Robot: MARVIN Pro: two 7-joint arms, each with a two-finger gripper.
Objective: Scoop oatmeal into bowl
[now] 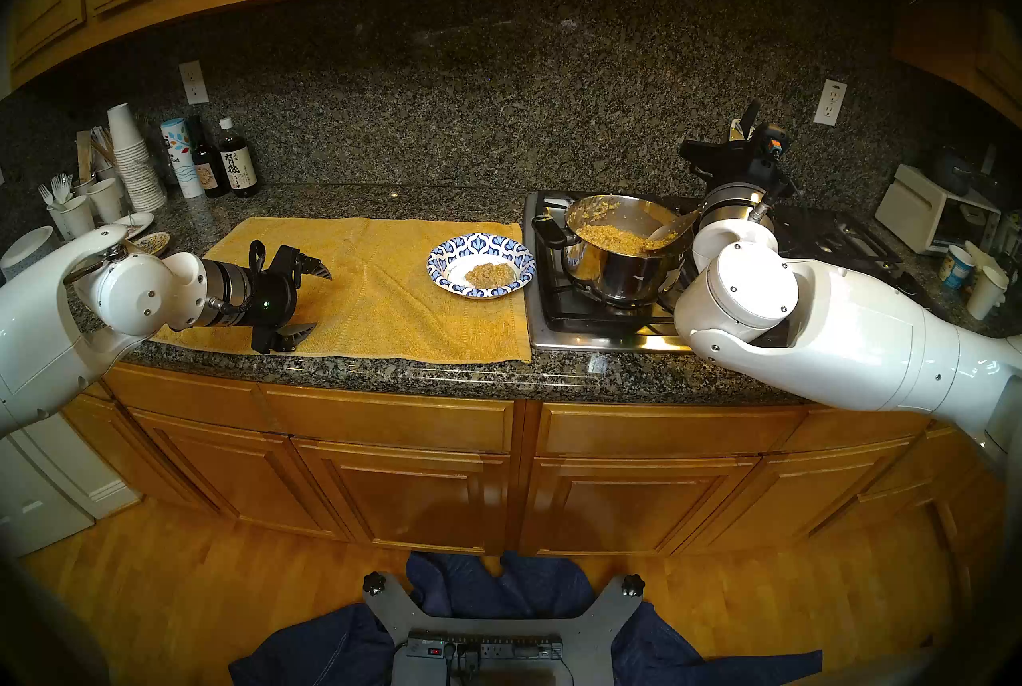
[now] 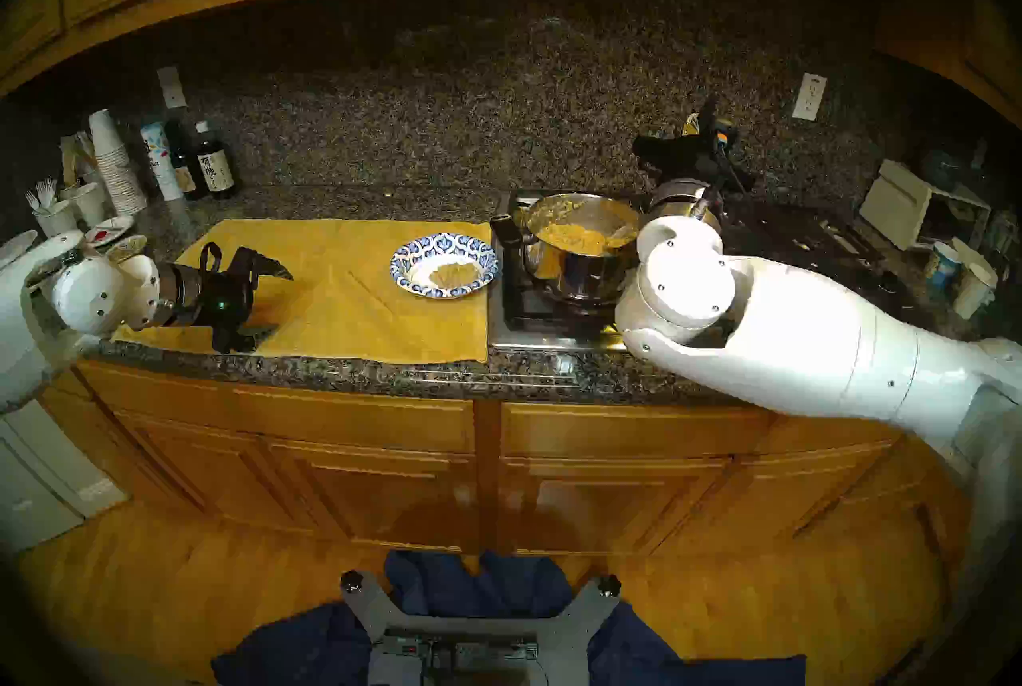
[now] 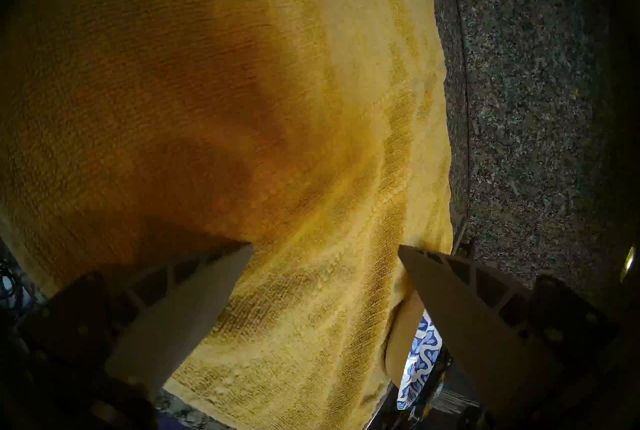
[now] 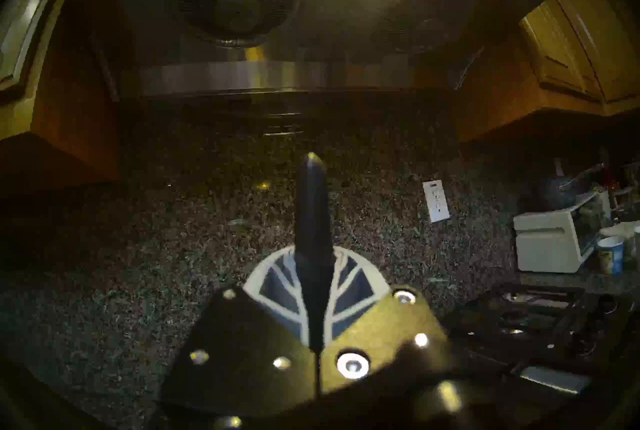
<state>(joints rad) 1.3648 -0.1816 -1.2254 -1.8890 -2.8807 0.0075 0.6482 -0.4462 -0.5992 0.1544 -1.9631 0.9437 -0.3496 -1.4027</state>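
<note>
Where granite counter (image 1: 387,204) meets stove (image 1: 580,331), yellow towel (image 1: 376,292) seemingly lies flat.

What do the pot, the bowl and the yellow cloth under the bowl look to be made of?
The pot: polished steel by the look, its mirror-bright wall reflecting the stove; the side handle is matte black, likely plastic.
The bowl: apparently paper, thin and matte, with a printed blue-and-white rim.
The yellow cloth: woven textile, probably cotton towelling; the left wrist view shows ribbed, looped weave.

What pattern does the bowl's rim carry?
The bowl has a blue-and-white leaf pattern around its rim and a plain white centre, clearest in the head stereo left view.
</note>
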